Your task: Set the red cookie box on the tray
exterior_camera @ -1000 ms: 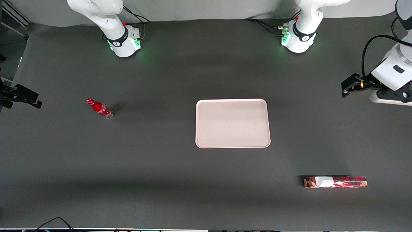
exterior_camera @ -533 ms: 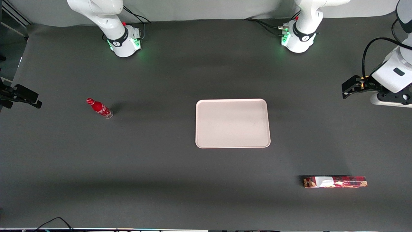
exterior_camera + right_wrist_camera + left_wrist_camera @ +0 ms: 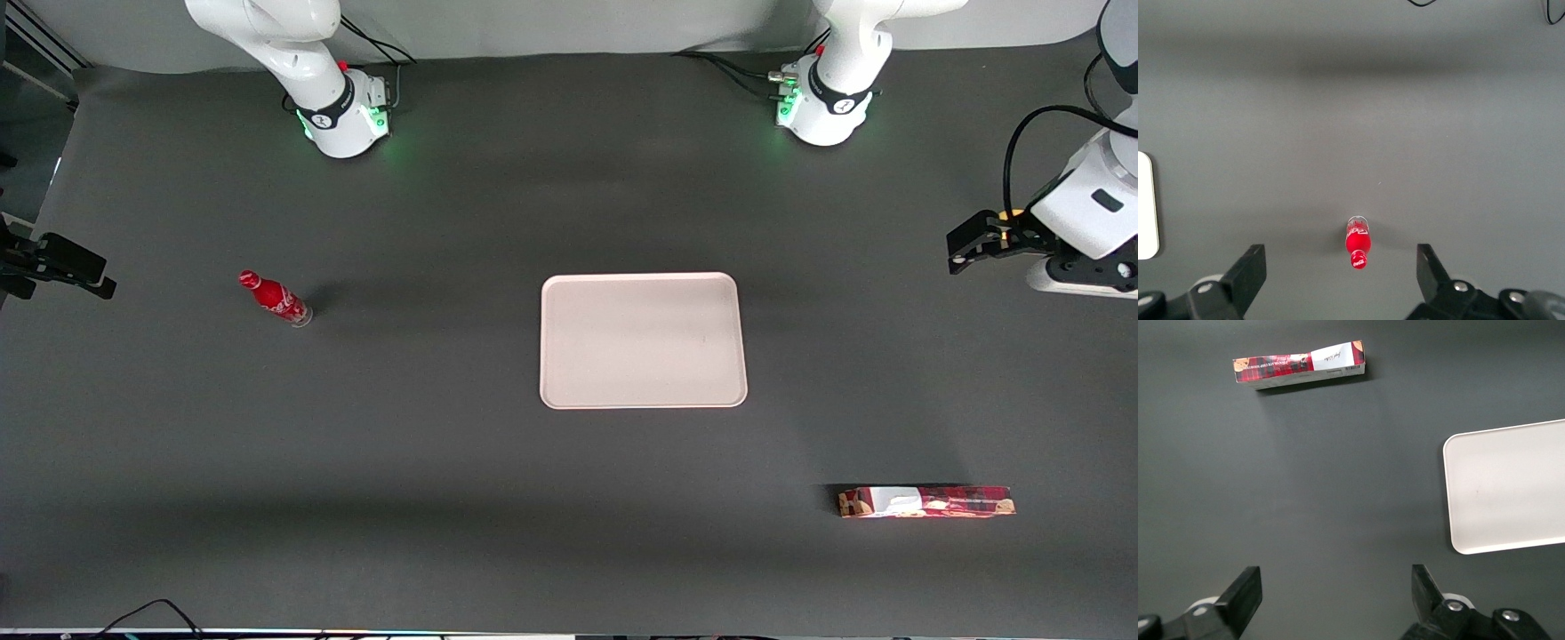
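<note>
The red cookie box (image 3: pixel 925 501) lies flat on the dark table, nearer to the front camera than the tray (image 3: pixel 640 342) and toward the working arm's end. The pale tray sits mid-table with nothing on it. My left gripper (image 3: pixel 962 249) hangs above the table at the working arm's end, farther from the front camera than the box and well apart from it. In the left wrist view the gripper (image 3: pixel 1335 587) is open with only bare table between its fingers, while the cookie box (image 3: pixel 1300 365) and a corner of the tray (image 3: pixel 1511 487) lie ahead of it.
A small red bottle (image 3: pixel 275 299) stands toward the parked arm's end of the table and also shows as the red bottle (image 3: pixel 1358 243) in the right wrist view. Two arm bases (image 3: pixel 822 102) stand at the edge farthest from the front camera.
The left gripper has barely moved. The box, tray and bottle have not moved.
</note>
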Robot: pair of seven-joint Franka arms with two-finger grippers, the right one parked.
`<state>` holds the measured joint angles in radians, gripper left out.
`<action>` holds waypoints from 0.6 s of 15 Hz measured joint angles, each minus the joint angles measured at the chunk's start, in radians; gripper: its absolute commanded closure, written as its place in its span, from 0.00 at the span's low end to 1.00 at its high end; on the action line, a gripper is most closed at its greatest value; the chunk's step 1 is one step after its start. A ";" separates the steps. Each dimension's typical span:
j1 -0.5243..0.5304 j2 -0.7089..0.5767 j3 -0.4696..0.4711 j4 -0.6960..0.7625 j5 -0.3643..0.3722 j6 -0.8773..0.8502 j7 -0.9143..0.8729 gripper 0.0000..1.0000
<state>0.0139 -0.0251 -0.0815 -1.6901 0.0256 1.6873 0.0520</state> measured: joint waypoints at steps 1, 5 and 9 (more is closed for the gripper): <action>0.000 0.000 0.000 0.001 0.000 0.000 0.000 0.00; 0.000 0.013 0.000 0.023 0.001 0.000 0.031 0.00; 0.000 0.071 0.008 0.074 0.002 0.008 0.274 0.00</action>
<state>0.0142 0.0464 -0.0737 -1.6163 0.0277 1.6958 0.3261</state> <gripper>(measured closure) 0.000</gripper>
